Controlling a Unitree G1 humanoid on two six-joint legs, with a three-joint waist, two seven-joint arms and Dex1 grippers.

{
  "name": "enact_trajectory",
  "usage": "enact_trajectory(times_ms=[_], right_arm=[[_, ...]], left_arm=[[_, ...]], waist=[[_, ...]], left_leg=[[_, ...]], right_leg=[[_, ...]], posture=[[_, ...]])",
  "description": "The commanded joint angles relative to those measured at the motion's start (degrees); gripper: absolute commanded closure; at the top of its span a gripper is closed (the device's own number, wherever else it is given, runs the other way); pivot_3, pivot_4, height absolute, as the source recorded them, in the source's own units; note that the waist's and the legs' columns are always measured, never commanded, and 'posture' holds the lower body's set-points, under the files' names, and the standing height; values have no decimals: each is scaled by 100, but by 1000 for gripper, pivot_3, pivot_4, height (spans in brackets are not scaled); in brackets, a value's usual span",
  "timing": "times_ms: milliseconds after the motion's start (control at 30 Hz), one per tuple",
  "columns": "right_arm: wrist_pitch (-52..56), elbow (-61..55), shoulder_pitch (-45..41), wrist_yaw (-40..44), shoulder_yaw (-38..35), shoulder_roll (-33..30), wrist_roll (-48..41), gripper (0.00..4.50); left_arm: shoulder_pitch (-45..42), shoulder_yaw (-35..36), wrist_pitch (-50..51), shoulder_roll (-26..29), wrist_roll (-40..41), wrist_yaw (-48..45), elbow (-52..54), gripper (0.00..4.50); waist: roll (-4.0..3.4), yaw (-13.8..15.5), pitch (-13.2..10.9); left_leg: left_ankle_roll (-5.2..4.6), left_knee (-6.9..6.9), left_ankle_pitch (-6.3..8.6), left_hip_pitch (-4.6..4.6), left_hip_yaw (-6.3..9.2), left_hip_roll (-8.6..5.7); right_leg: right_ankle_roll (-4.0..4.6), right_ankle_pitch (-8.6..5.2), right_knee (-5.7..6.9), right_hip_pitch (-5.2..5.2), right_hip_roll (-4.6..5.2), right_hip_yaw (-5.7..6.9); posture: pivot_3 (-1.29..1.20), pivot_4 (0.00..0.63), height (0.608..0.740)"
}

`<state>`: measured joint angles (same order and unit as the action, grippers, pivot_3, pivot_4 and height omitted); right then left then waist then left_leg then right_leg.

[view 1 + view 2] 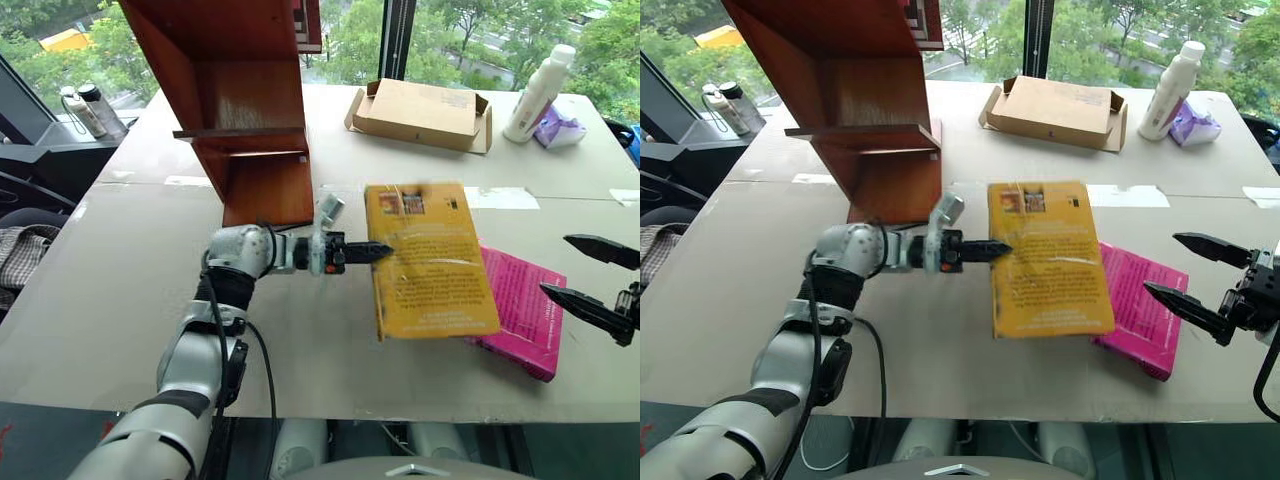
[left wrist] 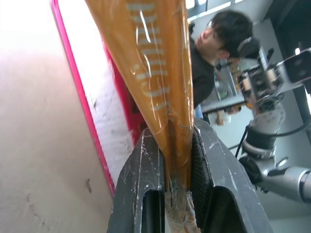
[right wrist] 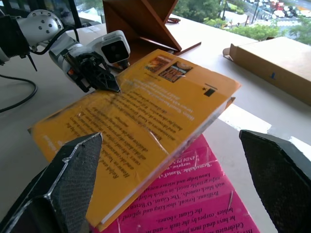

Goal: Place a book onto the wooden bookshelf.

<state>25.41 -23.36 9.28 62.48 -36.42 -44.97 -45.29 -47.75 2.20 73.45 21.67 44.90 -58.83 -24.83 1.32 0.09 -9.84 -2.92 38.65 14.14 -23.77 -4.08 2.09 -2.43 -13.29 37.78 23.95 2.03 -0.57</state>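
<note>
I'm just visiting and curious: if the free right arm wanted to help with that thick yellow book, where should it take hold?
Probably the book's long open edge on the robot's right, coming in level from that side. The book is thick and held at a tilt, and that edge overhangs the pink book, leaving room for open jaws. The right gripper already faces it; the left gripper pinches the opposite edge.

You can see dark print running in lines across the yellow cover of the book [image 3: 146,116], with two small pictures near one corner, but none of its words can be made out. On the pink book [image 3: 204,204] under it, the right wrist view gives you white and dark print seen upside down, in which "Remarkable" and "the Giant" can be read; the rest you cannot read with any certainty. The pale lettering on the yellow spine in the left wrist view stays unreadable.
</note>
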Motion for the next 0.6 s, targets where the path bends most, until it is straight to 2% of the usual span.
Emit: enact_trajectory(times_ms=[33, 167, 300, 400, 500, 600], right_arm=[[-239, 195, -342, -100, 173, 41, 60, 0], [-386, 552, -833, -116, 465, 66, 143, 0], [-581, 1066, -1347, -126, 544, 67, 212, 0], [-760, 1438, -1618, -134, 522, 53, 278, 0], [-957, 1774, -1803, -90, 446, -3, 354, 0], [-1129, 2025, -1978, -44, 373, -103, 412, 0]], left_arm=[[-331, 683, 544, 100, 547, 314, 650, 4360], [-508, 1061, 503, 207, 642, 770, 1358, 4360], [-332, 234, -1306, 723, -390, 614, 3034, 4360], [-373, -141, -2379, 975, -950, 499, 3791, 4360], [-697, -894, -4438, 1381, -2570, 567, 4032, 4360], [-1541, -1138, -5400, 1448, -3507, 946, 3723, 4360]], waist=[[-1, 5, 0], [0, 31, 0], [-2, 56, -2], [-3, 71, -2], [-4, 77, -2], [-2, 92, -4]], left_leg=[[0, 0, 0, 0, 1, 0], [0, 3, 0, -2, -1, -4], [2, 3, -1, -2, -3, -3], [4, -2, -2, 1, -9, -3], [3, -1, -1, 0, -11, -4], [1, -1, -1, -4, -9, -9]], right_leg=[[0, 0, 0, 0, 1, 1], [-2, 1, -2, -2, 2, 1], [-1, 1, -2, -1, 0, -2], [0, 1, -5, -2, 0, -12], [1, 1, -9, -4, 2, -13], [3, 2, -14, -4, -1, -11]], posture=[[0, 150, 733], [0, 150, 733], [0, 150, 733], [0, 150, 733], [0, 150, 733], [0, 150, 733]])
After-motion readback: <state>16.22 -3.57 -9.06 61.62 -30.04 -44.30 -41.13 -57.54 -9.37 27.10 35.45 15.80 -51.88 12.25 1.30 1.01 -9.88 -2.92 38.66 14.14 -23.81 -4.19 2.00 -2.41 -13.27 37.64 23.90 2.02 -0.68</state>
